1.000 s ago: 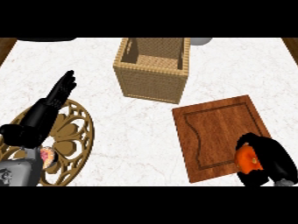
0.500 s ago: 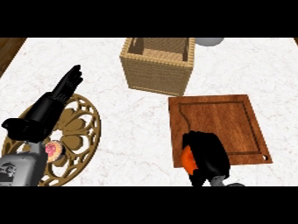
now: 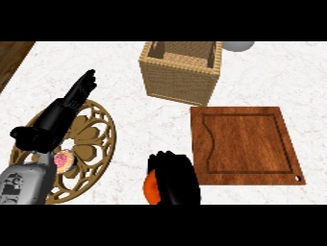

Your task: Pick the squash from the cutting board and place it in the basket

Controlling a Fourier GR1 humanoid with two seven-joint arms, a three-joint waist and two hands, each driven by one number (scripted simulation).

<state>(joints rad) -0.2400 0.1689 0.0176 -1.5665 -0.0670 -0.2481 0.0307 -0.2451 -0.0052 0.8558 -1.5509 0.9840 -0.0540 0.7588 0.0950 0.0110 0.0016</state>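
Note:
My right hand [image 3: 173,178] sits at the lower middle of the head view, just left of the wooden cutting board [image 3: 246,143], with its fingers curled round the orange squash [image 3: 149,188]. Only an orange strip of the squash shows at the hand's left side. The board's top is bare. A tall woven basket [image 3: 178,72] stands behind the board near the counter's far edge, its opening facing up. My left hand [image 3: 65,110] rests open on the left, fingers straight and pointing away, above a round wicker trivet.
The round wicker trivet [image 3: 88,144] lies at the left under my left forearm, with a small pink item [image 3: 63,161] on it. A grey rounded object [image 3: 239,46] peeks out behind the basket. Dark wood floor shows past the counter's left edge.
My right hand, holding the squash, has moved left off the cutting board to the counter beside it. The left hand has stayed nearly still.

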